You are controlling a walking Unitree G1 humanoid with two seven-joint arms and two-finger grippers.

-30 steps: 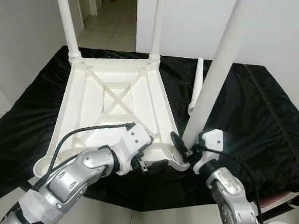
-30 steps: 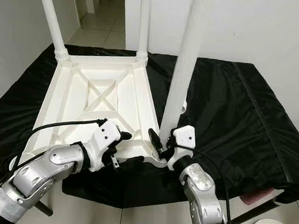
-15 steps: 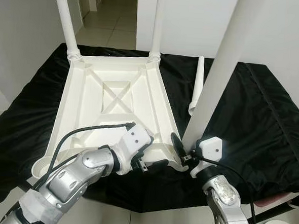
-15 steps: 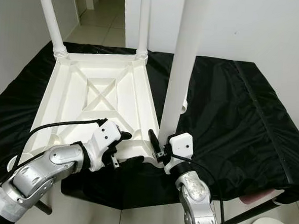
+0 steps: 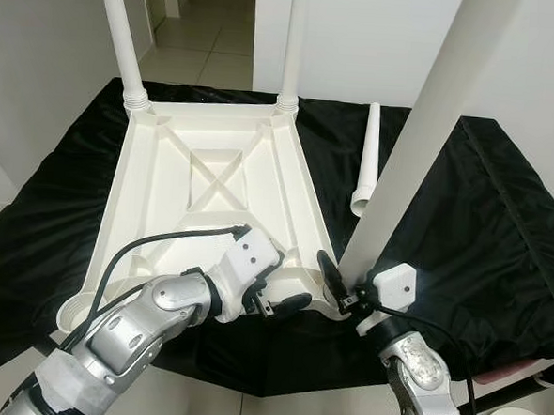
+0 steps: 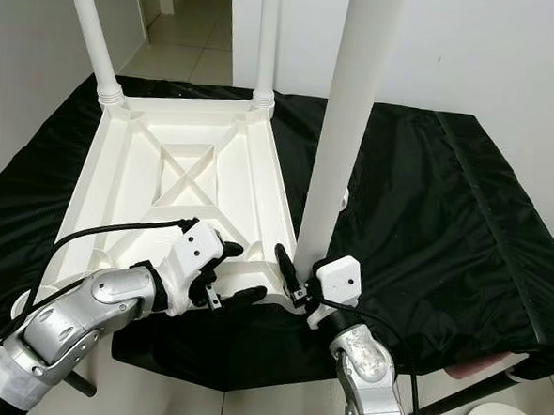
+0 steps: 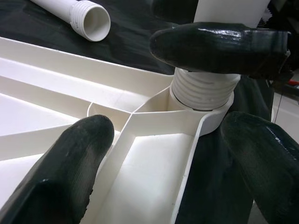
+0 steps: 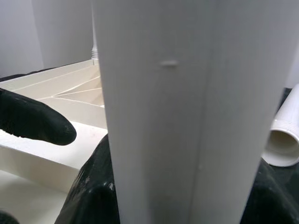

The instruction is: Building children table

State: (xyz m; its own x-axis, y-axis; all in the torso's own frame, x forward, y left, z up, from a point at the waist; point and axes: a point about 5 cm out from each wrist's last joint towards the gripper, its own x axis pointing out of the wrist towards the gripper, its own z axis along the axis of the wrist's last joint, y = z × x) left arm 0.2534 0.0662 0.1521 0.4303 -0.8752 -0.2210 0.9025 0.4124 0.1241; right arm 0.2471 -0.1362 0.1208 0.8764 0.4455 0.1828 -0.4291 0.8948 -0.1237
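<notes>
Table leg (image 5: 407, 159) gripped low by right pincer (image 5: 340, 288), leaning.

Two jointed silver metal arms with looping black cables end in white wrist housings and the black-fingered left gripper (image 5: 285, 302) and right gripper (image 5: 333, 284).

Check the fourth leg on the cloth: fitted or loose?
Loose. The fourth leg lies flat on the black cloth beside the upturned tabletop, its threaded open end clear of any socket.
</notes>
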